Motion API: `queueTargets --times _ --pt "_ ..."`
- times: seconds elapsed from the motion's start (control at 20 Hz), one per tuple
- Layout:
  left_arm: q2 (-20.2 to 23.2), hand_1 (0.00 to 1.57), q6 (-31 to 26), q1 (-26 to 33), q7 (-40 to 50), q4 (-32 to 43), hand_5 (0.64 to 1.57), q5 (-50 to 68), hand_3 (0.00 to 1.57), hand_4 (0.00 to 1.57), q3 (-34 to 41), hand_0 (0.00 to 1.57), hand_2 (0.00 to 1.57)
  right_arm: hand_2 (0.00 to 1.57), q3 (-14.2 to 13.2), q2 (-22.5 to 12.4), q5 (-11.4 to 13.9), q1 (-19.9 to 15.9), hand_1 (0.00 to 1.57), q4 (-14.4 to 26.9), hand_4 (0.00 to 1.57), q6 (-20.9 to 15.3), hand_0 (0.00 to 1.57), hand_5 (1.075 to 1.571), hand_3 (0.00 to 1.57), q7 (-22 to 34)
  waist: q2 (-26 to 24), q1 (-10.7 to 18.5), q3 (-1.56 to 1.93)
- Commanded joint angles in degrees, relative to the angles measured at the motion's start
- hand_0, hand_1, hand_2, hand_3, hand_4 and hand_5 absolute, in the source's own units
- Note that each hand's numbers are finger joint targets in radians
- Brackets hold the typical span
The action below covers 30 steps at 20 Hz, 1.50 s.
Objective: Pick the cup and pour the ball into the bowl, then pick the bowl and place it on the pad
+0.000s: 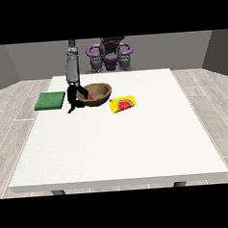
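A brown bowl (99, 93) rests on the white table (118, 144) left of centre, and a small red ball (88, 96) shows at its left inner side. The black hand at the view's left (75, 97) is at the bowl's left rim, its thumb and fingers on either side of that rim. A yellow cup (122, 103) with a red watermelon print lies on its side just right of the bowl. A green pad (50, 100) lies flat at the table's left edge, left of the hand. No other hand shows over the table.
The robot's torso (110, 56) stands behind the table's far edge. The grey arm (72, 66) comes down from above to the hand. Wooden floor surrounds the table.
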Motion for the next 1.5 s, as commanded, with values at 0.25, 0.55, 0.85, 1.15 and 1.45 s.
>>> queueTargets --times 0.25,0.55,0.85,1.15,1.45 --pt "1.63 0.0 -2.88 5.71 -4.71 9.98 1.548 -1.11 0.0 0.0 2.4 0.0 0.0 1.57 5.73 -7.14 7.32 -3.01 1.57 -3.86 1.23 -4.1 1.57 1.472 1.57 24.18 -5.73 -4.05 1.56" --pt "4.62 0.0 -5.64 10.07 -9.49 15.53 1.543 -1.76 0.0 0.0 4.54 0.0 0.0 1.57 8.39 -9.99 9.8 -7.4 1.57 -7.17 1.25 -2.57 1.57 1.476 1.57 34.54 -7.73 -7.6 1.71" --pt "8.48 0.0 -6.28 9.74 -8.34 13.9 1.539 -0.37 0.0 0.0 6.14 0.0 0.0 1.57 4.72 -14.76 8.02 -2.29 1.57 -1.57 1.3 3.51 1.57 1.52 1.57 22.27 -3.32 -8.58 1.83" --pt "5.2 0.0 -2.14 9.77 -9.04 11.81 1.539 -1.97 0.0 0.0 3.73 0.0 0.0 1.57 5.22 -15.24 9.68 -7.11 1.57 1.86 1.3 3.07 1.57 1.519 1.57 25.19 -4.69 -8.91 1.81" --pt "7.2 0.0 -1.94 8.52 -7.18 8.61 1.533 -0.76 0.0 0.0 4.17 0.0 0.0 1.57 -0.62 -23.19 6.7 -7.9 1.57 8.09 1.31 9.08 1.57 1.532 1.48 16.8 -1.48 -9.1 1.87"
